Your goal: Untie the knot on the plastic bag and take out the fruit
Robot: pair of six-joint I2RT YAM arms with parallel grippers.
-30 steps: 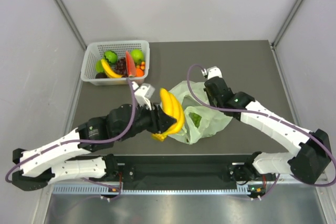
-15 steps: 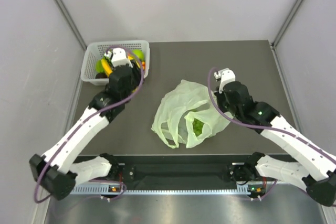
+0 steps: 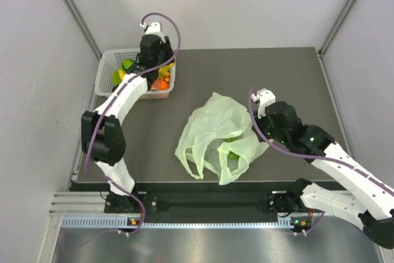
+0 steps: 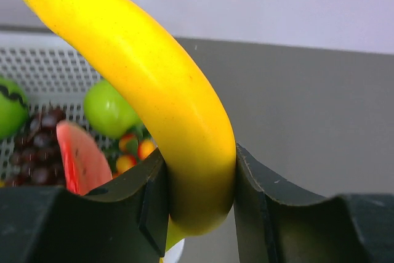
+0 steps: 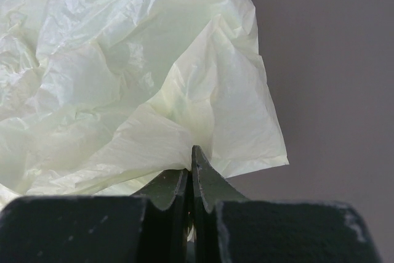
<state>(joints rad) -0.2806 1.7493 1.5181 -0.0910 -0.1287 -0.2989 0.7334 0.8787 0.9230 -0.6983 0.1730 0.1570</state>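
The left claw (image 4: pixel 200 195) is clamped on a curved yellow toy banana (image 4: pixel 154 90), held above the white lattice plastic basket (image 3: pixel 106 66). The basket already contains a red wedge (image 4: pixel 81 159) and other fruit. The right claw (image 5: pixel 192 173) is pinched tight on a fold of the thin pale green translucent plastic bag (image 3: pixel 212 127), which lies slumped mid-worktop (image 3: pixel 277 72). No knot is visible and the handle loops hang loose, so untying is judged complete. One green piece (image 3: pixel 231 148) shows through the bag. Removal is judged nearly finished, with that item outstanding.
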